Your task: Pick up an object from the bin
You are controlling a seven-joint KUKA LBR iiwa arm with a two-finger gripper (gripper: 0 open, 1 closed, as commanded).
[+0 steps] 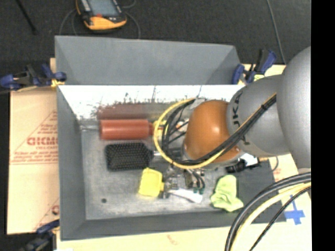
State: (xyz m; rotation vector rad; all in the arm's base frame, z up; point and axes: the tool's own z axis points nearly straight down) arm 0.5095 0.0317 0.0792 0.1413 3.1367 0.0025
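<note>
Red tube [124, 129], blk brush [126, 156], yellow block [150, 183]: 1 ea.

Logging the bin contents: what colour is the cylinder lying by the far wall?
The cylinder is red-brown, best seen in the camera view.

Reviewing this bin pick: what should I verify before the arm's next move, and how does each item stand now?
1. Gripper sits between yellow block and green cloth: ok.
2. White object lies right by the gripper: ok.
3. Anything already held: cannot tell.
4. Red cylinder and black brush lie apart from gripper: ok.
5. Gripper is away from bin walls: ok.
</note>
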